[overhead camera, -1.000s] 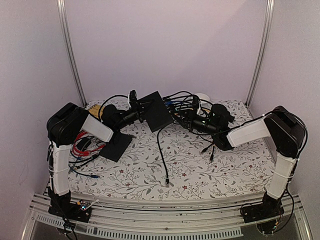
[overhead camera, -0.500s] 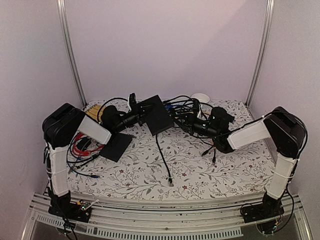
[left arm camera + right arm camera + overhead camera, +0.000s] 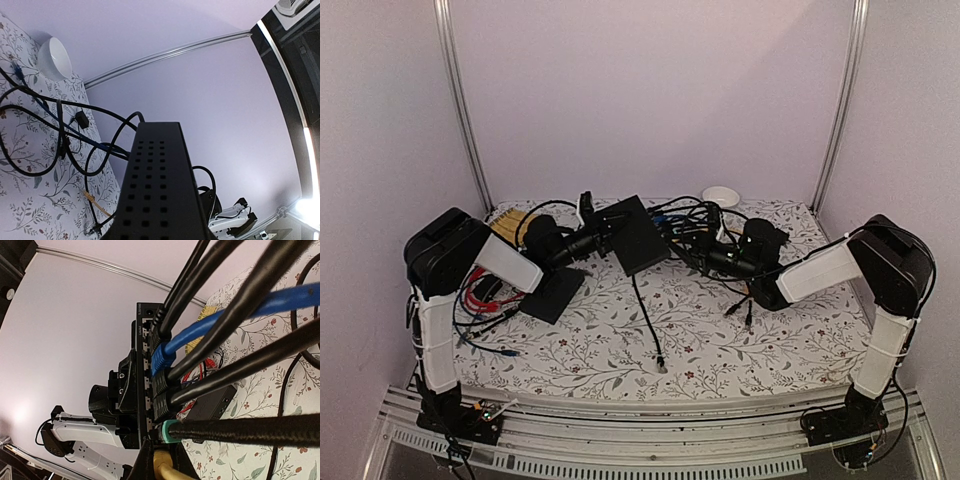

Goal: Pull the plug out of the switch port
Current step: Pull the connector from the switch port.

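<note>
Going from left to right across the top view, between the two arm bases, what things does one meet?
red cables → thin black slab → switch → white bowl

Top view: soft even light, lilac cast on walls (image 3: 650,90), faint shadows only, dark cable tangle (image 3: 690,215) muddy, low detail. Left wrist: heavy fisheye bend at edges, hard flare off light strip (image 3: 306,165) far right, switch (image 3: 160,185) sharp. Right wrist: nearest cables (image 3: 235,295) blurred, pale glare left.

One switch (image 3: 638,235), one bowl (image 3: 721,196), one slab (image 3: 552,293).
</note>
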Available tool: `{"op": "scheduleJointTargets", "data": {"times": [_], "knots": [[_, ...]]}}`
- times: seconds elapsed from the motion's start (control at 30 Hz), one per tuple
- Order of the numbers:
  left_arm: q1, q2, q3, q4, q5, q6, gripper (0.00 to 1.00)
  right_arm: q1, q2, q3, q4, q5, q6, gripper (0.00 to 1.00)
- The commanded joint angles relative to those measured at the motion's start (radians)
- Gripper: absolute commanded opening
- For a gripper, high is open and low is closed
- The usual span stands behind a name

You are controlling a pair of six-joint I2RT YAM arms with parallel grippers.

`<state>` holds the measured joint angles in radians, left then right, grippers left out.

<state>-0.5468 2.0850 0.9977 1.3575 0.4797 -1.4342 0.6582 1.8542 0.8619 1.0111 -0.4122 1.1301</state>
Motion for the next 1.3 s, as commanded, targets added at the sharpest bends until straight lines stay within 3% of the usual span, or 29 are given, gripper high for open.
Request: {"op": "scheduleJointTargets", "data": {"times": [0.0,0.33,1.1,1.27], "knots": [[0.014,-0.097,-0.005,0.100,-0.080,0.010,0.00,-0.025,-0.031,-0.025,0.019,0.064,-0.005,0.02],[0.017,-0.100,-0.024,0.106,-0.116,-0.001,0.00,-0.025,-0.031,-0.032,-0.012,0.086,-0.041,0.02],[-0.002,-0.098,-0.030,0.102,-0.197,-0.010,0.00,0.033,0.028,-0.096,0.140,0.270,-0.003,0.02],[0.012,-0.103,-0.034,0.112,-0.163,-0.005,0.00,0.000,0.013,-0.121,0.140,0.214,-0.010,0.02]]}}
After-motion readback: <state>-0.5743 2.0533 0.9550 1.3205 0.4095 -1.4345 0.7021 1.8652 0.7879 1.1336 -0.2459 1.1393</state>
